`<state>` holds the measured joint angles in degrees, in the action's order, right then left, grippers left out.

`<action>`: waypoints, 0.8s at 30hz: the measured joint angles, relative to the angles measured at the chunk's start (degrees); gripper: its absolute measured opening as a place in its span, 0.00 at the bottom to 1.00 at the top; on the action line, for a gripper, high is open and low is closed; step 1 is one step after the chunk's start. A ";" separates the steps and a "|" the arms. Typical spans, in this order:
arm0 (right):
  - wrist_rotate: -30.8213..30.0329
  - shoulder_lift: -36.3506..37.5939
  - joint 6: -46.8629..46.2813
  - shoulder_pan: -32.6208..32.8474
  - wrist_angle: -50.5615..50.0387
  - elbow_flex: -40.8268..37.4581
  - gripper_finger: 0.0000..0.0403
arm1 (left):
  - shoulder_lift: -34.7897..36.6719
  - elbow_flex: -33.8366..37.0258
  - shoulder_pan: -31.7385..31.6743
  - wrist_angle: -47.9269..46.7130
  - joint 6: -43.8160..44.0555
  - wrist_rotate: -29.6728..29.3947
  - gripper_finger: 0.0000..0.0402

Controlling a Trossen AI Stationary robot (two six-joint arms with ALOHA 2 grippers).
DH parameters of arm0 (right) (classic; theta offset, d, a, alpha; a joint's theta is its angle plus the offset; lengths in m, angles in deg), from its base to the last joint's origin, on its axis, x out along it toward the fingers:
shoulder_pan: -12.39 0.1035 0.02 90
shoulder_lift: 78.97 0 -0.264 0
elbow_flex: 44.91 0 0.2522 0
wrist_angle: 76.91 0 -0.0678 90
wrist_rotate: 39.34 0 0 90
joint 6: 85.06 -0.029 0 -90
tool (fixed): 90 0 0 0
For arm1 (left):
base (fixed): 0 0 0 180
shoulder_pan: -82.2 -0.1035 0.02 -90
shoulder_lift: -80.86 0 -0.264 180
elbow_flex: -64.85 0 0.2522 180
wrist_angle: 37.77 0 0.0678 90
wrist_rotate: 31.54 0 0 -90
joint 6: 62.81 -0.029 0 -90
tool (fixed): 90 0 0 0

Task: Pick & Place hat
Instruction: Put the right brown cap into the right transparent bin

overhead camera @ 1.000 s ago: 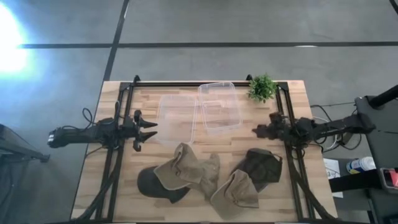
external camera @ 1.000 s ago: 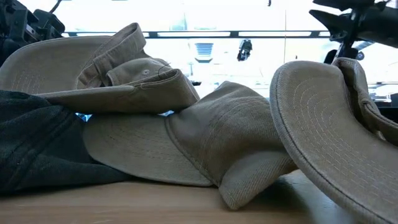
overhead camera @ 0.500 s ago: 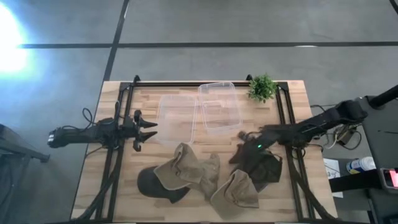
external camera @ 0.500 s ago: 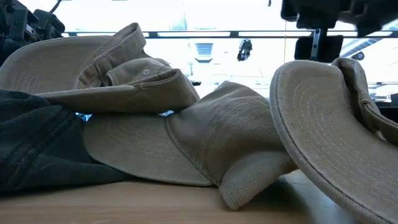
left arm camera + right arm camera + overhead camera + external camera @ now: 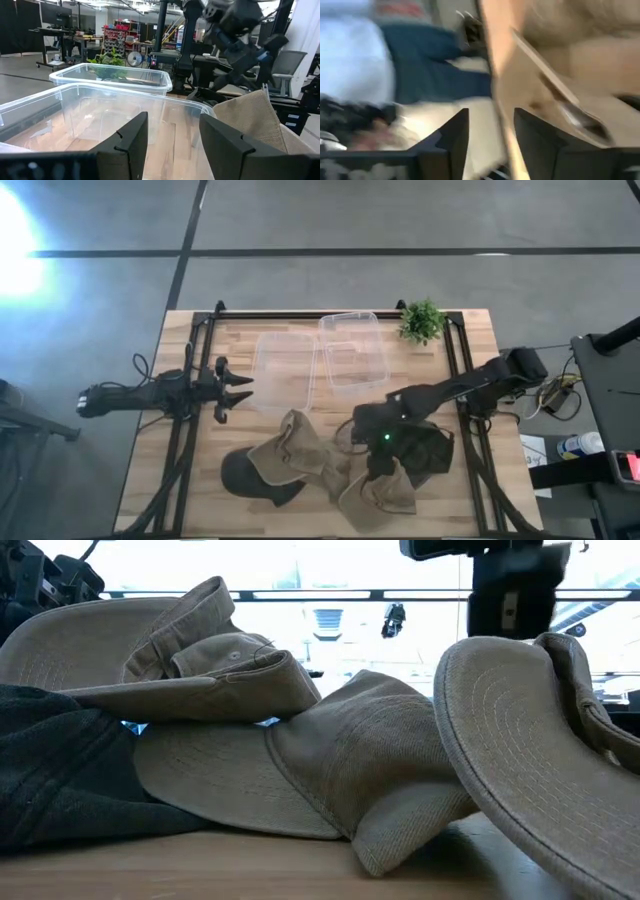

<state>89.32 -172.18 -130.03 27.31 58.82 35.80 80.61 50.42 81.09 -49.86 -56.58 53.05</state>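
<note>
My right gripper has its fingers spread, poised over the tan hat near the table's front, beside the dark hat. I should drop squarely and pinch one layer only. Left gripper waits, parted, by the clear bins on the wooden table.

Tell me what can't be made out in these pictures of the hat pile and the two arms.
- Right gripper: in the high view its own dark body hides the fingertips over the hats; the right wrist view is motion-blurred, so contact cannot be judged.
- Dark hat: partly hidden in the high view under the right arm and the tan hat.
- Clear bins: hidden in the low view behind the hat pile.
</note>
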 joint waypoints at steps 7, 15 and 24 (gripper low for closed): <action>-13.21 -7.96 26.08 1.92 -26.76 16.70 0.51 | 0.00 0.00 0.04 -0.02 0.00 0.00 0.43; -14.86 -16.13 36.64 4.43 -27.53 24.18 0.52 | 0.00 0.00 0.03 -0.01 0.00 0.00 0.43; -16.82 -24.38 37.25 6.69 -25.63 27.80 0.47 | 0.00 0.00 0.02 -0.02 -0.02 0.00 0.43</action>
<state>72.50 -196.56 -92.78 34.00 33.19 63.59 80.61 50.42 81.11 -49.88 -56.59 53.05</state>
